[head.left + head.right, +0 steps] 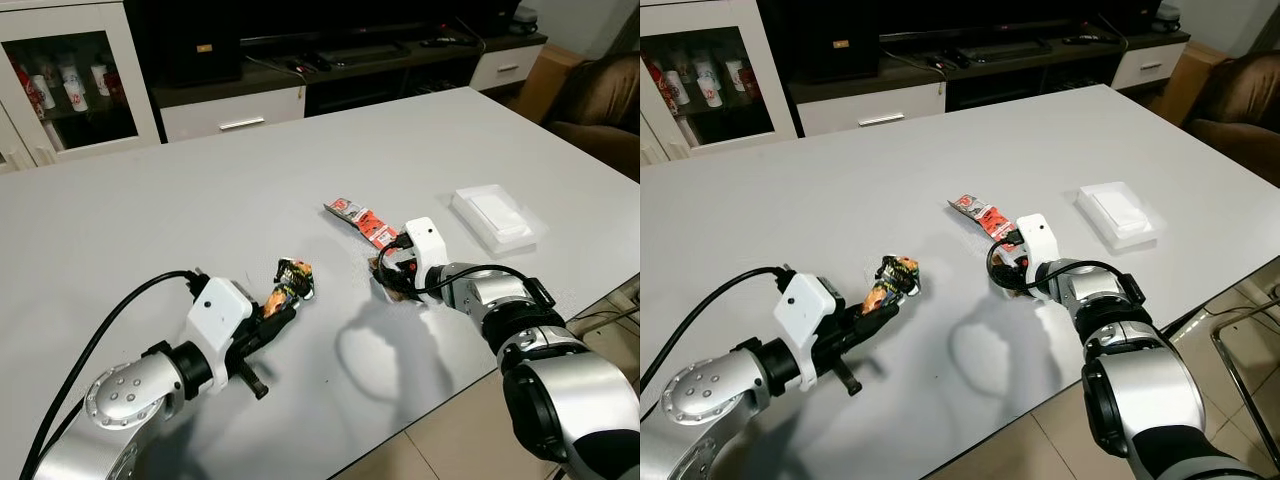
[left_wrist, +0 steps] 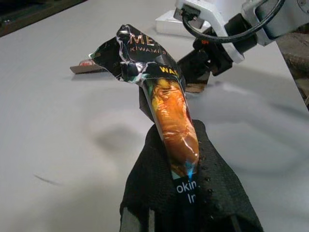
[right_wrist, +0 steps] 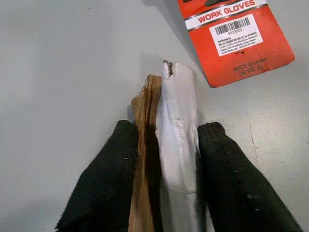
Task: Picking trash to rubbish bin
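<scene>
left gripper (image 2: 186, 193): your fingers (image 2: 145, 193) are clamped on the black-and-orange snack wrapper (image 2: 166, 111), raised just above the tabletop (image 1: 200, 190).
right gripper (image 3: 166, 159): your fingers (image 3: 111, 179) are closed on a flattened brown-and-white paper scrap (image 3: 169, 145), low at the tabletop.
red card (image 3: 234, 34): you see it printed "work gloves", flat on the tabletop just beyond the right fingers.
clear plastic box (image 1: 497, 218): lies near the tabletop's right edge, apart from both grippers.
</scene>
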You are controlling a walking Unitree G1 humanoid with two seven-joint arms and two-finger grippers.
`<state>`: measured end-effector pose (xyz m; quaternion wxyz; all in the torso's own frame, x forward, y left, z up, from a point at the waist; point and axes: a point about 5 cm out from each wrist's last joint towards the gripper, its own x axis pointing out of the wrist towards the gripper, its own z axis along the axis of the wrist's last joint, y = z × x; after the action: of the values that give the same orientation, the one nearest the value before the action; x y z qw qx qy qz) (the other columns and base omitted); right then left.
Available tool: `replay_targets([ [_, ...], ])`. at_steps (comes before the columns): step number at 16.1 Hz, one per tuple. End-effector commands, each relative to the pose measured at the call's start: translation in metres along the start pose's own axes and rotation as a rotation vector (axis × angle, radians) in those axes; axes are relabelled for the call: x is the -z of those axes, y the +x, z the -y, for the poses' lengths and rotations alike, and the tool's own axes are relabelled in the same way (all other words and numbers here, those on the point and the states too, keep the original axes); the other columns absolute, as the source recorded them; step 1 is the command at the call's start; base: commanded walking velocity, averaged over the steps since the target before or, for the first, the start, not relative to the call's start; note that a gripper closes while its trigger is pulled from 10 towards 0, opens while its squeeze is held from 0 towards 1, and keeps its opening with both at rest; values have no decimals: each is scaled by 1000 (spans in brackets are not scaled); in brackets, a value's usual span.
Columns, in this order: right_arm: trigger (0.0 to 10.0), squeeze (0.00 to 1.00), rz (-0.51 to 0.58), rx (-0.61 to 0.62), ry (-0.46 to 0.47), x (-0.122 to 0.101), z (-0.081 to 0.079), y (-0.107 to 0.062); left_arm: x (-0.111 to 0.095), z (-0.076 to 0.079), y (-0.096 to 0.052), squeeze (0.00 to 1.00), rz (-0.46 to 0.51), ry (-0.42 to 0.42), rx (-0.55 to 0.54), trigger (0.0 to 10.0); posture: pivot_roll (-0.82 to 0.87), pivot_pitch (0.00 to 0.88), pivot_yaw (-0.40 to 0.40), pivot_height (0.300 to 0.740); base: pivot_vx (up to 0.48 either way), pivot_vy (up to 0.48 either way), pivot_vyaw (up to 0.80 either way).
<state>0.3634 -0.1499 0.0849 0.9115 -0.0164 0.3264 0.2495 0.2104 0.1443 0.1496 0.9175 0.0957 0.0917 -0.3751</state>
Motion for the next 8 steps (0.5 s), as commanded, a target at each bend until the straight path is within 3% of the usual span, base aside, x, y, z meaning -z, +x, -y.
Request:
replay_targets([
  [1, 0, 0, -24, -11, 36, 9, 4, -3, -1, 0, 3, 0, 9, -2, 12, 10000, -5, 0, -62, 740, 0, 0, 0],
  [5, 0, 0, 29, -48, 80, 6, 3, -3, -1, -2, 8, 0, 12, -22, -9, 10000, -13, 0, -62, 740, 0, 0, 0],
  [7, 0, 0, 132, -84, 120, -4, 0, -6, -2, -9, 12, 0, 16, -49, -103, 10000, -9, 0, -67, 740, 0, 0, 0],
  [8, 0, 0, 258, -106, 148, -19, -2, -14, 2, -19, 14, 0, 25, -138, -241, 10000, -8, 0, -70, 740, 0, 0, 0],
])
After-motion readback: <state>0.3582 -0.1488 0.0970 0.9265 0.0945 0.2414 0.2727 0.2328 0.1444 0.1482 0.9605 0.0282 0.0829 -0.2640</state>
